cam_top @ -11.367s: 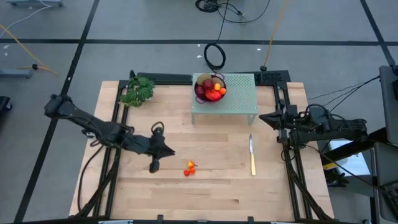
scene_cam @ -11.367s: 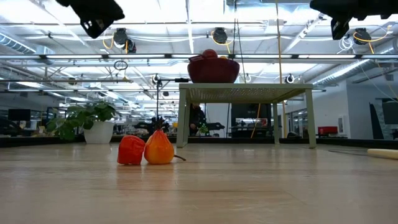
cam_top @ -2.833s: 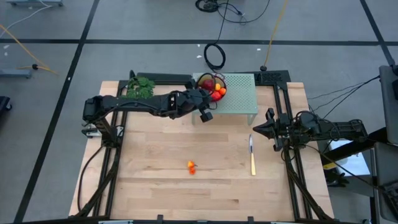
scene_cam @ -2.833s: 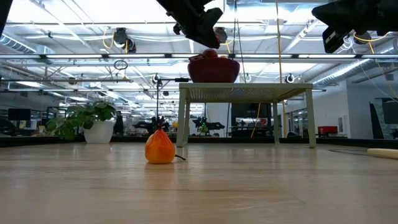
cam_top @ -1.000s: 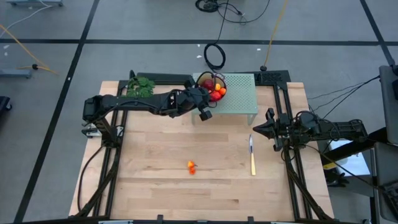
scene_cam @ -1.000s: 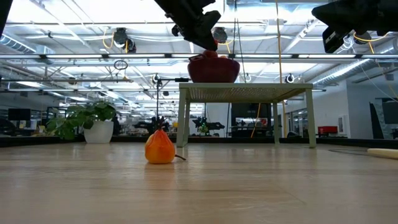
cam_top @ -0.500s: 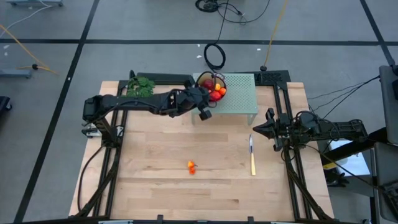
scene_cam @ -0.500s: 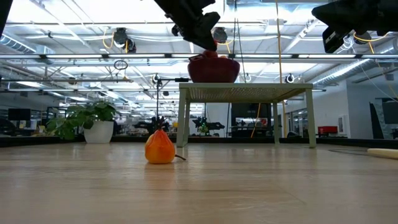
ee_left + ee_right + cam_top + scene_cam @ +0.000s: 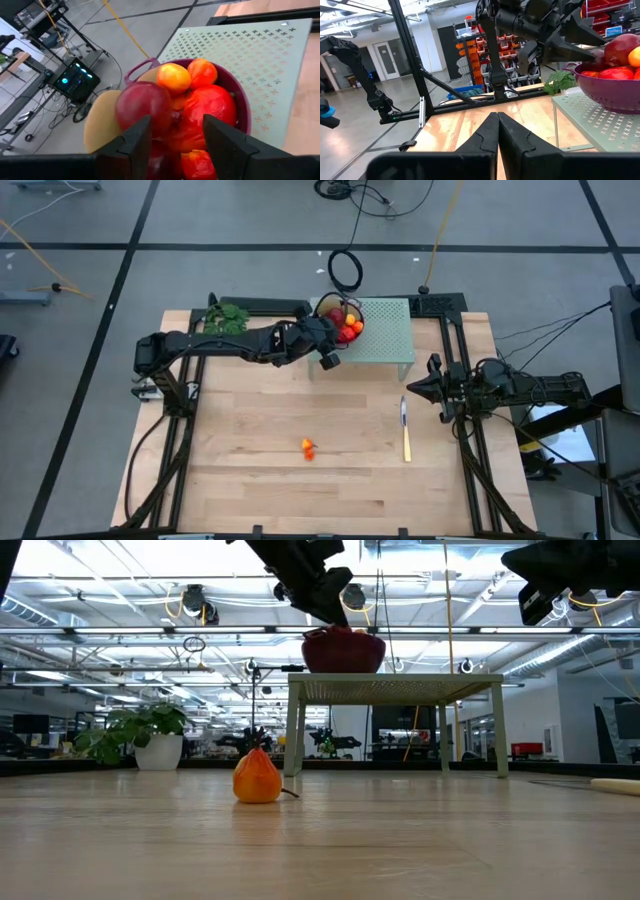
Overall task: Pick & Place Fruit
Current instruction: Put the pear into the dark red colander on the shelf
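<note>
A dark red bowl stands on a pale green perforated stand at the far middle of the table. It holds a heap of fruit: a dark red round one, a large red one, small orange ones and a small red piece. My left gripper hangs open just over the bowl's near left rim, its fingers on either side of the heap. Two orange fruits rest on the wooden table. My right gripper waits shut at the table's right side.
A yellow-handled knife lies on the table, right of the middle. A green leafy bunch sits at the far left corner. The stand's legs rise from the table behind the orange fruits. Bare wood surrounds those fruits.
</note>
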`<action>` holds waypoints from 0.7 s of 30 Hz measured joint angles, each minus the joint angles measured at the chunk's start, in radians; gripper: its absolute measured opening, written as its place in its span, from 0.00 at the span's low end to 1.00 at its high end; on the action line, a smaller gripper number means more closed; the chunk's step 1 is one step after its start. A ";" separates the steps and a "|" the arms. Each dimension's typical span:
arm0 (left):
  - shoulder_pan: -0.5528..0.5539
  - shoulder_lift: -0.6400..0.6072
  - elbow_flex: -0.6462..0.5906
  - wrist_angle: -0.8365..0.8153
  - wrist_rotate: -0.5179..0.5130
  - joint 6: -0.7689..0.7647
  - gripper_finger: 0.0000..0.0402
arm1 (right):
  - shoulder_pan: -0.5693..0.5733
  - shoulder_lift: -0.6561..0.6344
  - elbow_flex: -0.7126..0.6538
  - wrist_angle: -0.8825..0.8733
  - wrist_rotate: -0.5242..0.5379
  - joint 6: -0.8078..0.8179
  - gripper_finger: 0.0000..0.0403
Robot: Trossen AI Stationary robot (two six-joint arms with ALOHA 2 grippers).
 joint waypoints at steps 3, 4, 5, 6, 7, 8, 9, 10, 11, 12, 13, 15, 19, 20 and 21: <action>-0.001 0.000 0.000 0.003 -0.001 0.007 0.43 | 0.000 0.000 0.000 0.000 0.000 0.000 0.00; -0.001 0.000 0.000 0.006 -0.001 0.009 0.43 | 0.000 0.000 0.000 0.000 0.000 0.000 0.00; -0.002 0.000 0.000 0.012 -0.001 0.011 0.42 | 0.000 0.000 0.000 0.000 0.000 0.000 0.00; -0.004 0.000 0.000 0.022 -0.001 0.015 0.42 | 0.000 0.000 0.000 0.000 0.000 0.000 0.00; -0.007 0.000 0.000 0.032 -0.001 0.018 0.42 | 0.000 0.000 0.000 0.000 0.000 0.000 0.00; -0.009 -0.001 0.000 0.038 -0.001 0.021 0.41 | 0.000 0.000 0.000 0.000 0.000 0.000 0.00; -0.013 -0.004 0.000 0.040 -0.002 0.022 0.41 | 0.000 0.000 0.000 0.000 0.000 0.000 0.00; -0.017 -0.006 0.000 0.045 -0.002 0.023 0.41 | 0.000 0.000 0.000 0.000 0.000 0.000 0.00; -0.023 -0.009 0.000 0.055 -0.003 0.022 0.41 | 0.000 0.000 0.000 0.000 0.000 0.000 0.00; -0.029 -0.014 0.000 0.058 -0.004 0.023 0.41 | 0.000 0.000 0.000 0.000 0.000 0.000 0.00; -0.036 -0.024 0.000 0.050 -0.011 0.023 0.41 | 0.000 0.000 0.000 0.000 0.000 0.000 0.00; -0.057 -0.037 0.000 0.054 -0.049 0.021 0.41 | 0.000 0.000 0.000 -0.001 0.000 0.000 0.00; -0.115 -0.077 0.000 0.030 -0.133 0.017 0.37 | 0.000 0.000 0.000 -0.009 0.000 0.000 0.00; -0.131 -0.085 0.000 0.024 -0.136 0.006 0.35 | 0.000 0.000 0.000 -0.011 0.000 0.000 0.00; -0.149 -0.095 0.000 0.015 -0.136 -0.015 0.34 | 0.000 0.000 0.000 -0.011 0.000 0.000 0.00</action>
